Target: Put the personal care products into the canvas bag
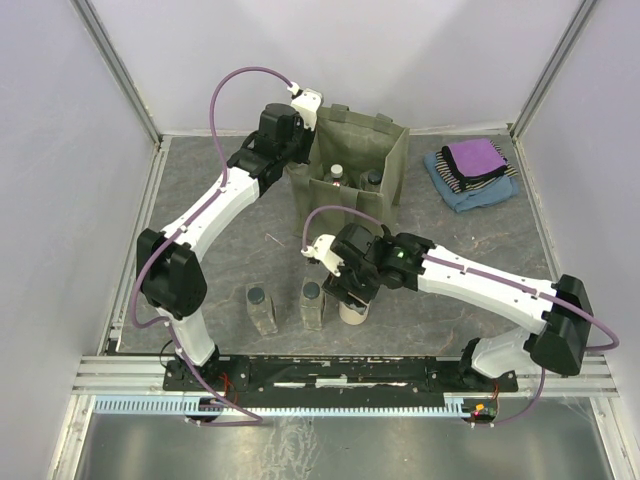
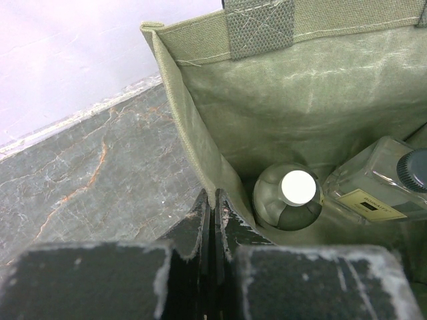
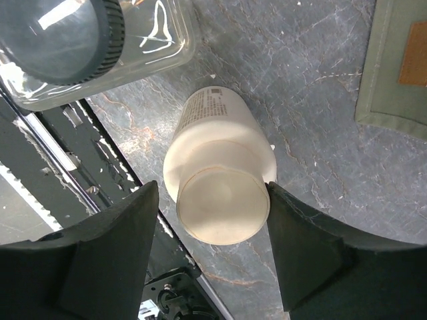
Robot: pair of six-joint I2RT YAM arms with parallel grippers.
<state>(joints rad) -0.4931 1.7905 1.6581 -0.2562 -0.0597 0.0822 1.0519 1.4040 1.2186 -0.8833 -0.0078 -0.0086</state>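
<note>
- Olive-green canvas bag (image 1: 352,160) stands open at the far middle of the grey marbled worktop (image 1: 220,265), strap handles up, with a small orange-brown tag on its near side.
- Left claw (image 2: 214,213) is narrow, its fingers pinched on the bag's left wall at the rim.
- Inside the bag: a round clear bottle (image 2: 288,197) with a white top, and just right of it a clear rectangular bottle (image 2: 377,190) with a dark cap and a pale label.
- Cream-white round jar (image 3: 217,143), fine print on its side, sits near the front middle of the worktop.
- Right claw (image 3: 211,197) is wide, one finger on each side of the jar's lid.
- Two more clear, dark-capped bottles stand left of the jar: a near bottle (image 1: 312,303) just beside it and a left bottle (image 1: 260,308).
- A folded blue and purple cloth (image 1: 470,172) lies right of the bag.
</note>
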